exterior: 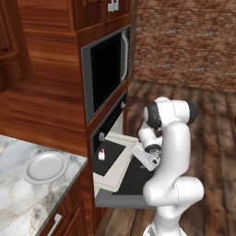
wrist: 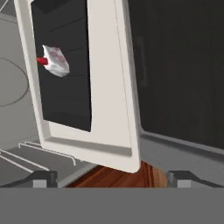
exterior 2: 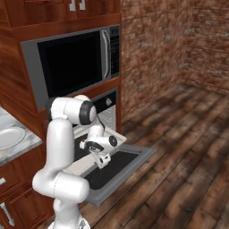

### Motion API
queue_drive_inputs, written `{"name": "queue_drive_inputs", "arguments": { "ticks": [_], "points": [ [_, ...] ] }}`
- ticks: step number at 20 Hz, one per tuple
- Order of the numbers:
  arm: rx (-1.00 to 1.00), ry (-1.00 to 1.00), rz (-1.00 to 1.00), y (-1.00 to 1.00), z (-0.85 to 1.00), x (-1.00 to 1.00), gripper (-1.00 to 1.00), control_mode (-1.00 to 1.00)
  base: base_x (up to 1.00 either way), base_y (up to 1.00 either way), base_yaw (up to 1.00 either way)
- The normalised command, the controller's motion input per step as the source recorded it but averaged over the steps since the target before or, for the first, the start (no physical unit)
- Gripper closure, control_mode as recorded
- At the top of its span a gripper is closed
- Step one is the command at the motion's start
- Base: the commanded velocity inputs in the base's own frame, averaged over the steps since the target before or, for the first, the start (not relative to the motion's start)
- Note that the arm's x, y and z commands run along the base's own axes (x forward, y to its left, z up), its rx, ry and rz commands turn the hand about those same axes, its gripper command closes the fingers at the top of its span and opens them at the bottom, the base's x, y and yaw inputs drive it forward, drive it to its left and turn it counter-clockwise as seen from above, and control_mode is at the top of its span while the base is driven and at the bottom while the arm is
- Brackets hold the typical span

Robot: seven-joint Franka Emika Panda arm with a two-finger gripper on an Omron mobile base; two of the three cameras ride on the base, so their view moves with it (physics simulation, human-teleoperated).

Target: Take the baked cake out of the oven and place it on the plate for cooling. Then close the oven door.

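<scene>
The baked cake [exterior: 101, 155] [exterior 2: 82, 143] [wrist: 55, 61], small and white with a red top, lies on a white-rimmed dark tray [exterior: 120, 170] [wrist: 109, 109] pulled out of the oven [exterior: 109, 130]. The oven door [exterior: 134, 180] [exterior 2: 123, 166] [wrist: 183, 70] hangs dropped open below the tray. My gripper [exterior: 138, 154] [exterior 2: 102, 159] [wrist: 113, 179] hovers over the door at the tray's outer edge, open and holding nothing. Left of the oven, the plate [exterior: 45, 167] [exterior 2: 9, 137] rests bare on the marble counter [exterior: 18, 203].
A black-windowed microwave [exterior: 106, 69] [exterior 2: 74, 62] sits above the oven in the wooden cabinet. Wire racks [wrist: 30, 153] show inside the oven. A brick wall [exterior 2: 152, 49] stands to the right, with wooden floor [exterior 2: 188, 147] in front.
</scene>
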Motion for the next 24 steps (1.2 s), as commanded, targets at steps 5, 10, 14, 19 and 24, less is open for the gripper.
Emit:
{"name": "queue_drive_inputs", "arguments": {
  "ticks": [5, 10, 14, 19, 24],
  "points": [
    [0.03, 0.00, 0.08, 0.00, 0.34, 0.06, -1.00, -1.00, 0.00, 0.00, 0.00],
    [0.02, 0.00, 0.09, 0.00, 0.31, 0.17, -1.00, -1.00, 0.00, 0.00, 0.00],
    [0.05, 0.00, 0.10, 0.00, 0.19, 0.29, -1.00, -1.00, 0.00, 0.00, 0.00],
    [0.09, 0.01, 0.11, 0.03, 0.01, 0.41, -1.00, -1.00, 0.00, 0.00, 0.00],
    [0.06, 0.05, 0.09, 0.17, 0.00, 0.44, -1.00, -1.00, 0.00, 0.00, 0.00]
  ]
}}
